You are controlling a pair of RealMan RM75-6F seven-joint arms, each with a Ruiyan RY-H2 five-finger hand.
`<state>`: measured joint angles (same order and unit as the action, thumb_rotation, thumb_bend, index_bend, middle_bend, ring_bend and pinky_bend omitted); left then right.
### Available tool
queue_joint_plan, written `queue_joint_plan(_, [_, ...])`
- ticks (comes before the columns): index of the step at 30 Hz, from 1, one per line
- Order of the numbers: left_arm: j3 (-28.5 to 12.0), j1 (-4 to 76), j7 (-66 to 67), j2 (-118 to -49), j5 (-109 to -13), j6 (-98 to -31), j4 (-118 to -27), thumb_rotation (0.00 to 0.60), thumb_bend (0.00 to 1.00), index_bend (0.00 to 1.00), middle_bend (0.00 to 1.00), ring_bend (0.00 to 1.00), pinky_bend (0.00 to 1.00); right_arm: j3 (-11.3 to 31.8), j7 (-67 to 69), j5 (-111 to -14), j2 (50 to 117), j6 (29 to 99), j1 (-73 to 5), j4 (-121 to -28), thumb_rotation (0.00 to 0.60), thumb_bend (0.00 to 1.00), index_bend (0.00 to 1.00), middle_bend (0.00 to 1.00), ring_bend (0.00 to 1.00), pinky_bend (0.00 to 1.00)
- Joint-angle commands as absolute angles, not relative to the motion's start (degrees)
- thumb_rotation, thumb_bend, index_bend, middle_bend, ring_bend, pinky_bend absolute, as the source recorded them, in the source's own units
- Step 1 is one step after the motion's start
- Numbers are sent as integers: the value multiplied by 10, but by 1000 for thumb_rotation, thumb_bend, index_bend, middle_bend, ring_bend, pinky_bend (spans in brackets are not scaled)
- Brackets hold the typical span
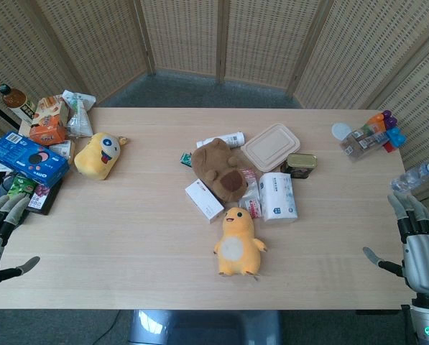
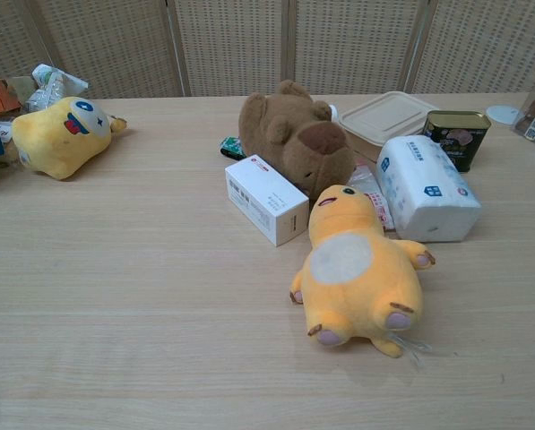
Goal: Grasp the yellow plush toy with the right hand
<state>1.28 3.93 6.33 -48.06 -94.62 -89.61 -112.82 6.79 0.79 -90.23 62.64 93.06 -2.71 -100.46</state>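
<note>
right hand [image 1: 419, 251] | table's right edge, upright, fingers [image 1: 404, 213] spread (empty) | yellow plush toy [image 1: 238, 244] well apart

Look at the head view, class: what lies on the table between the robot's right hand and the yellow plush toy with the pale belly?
Nothing: in the head view, only bare table separates the right hand from the yellow plush toy.
</note>
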Motion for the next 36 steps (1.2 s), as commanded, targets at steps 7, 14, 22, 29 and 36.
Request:
queue_joint_plan(7, [8, 38, 56, -476, -947, -898, -1127, 600, 0, 0, 0, 0, 0, 63, 1, -898, 630, 917, -31, -990, 600, 0, 0, 0, 0, 0])
queue_joint_plan(14, [1, 37, 54, -477, -945, -904, -1128, 600, 0, 0, 0, 0, 0, 33, 43, -978, 630, 841, -90, -889, 600, 0, 0, 0, 0, 0])
queue_joint_plan(22, [-6, 37, 62, -484, -933, -900, -1125, 600, 0, 0, 0, 0, 0, 0, 129, -1120, 644, 801, -198, -744, 600, 0, 11, 0, 0, 0])
queue_joint_plan(29, [-11, 43, 70, -495, -909, -882, -1116, 600, 0, 0, 0, 0, 0, -37, 153, -1198, 665, 768, -275, -669, 600, 0, 40, 0, 0, 0])
queue_joint_plan(36, [-17, 49, 84, -510, -885, -866, -1104, 600, 0, 0, 0, 0, 0, -67, 163, -1241, 693, 738, -337, -640, 600, 0, 0, 0, 0, 0])
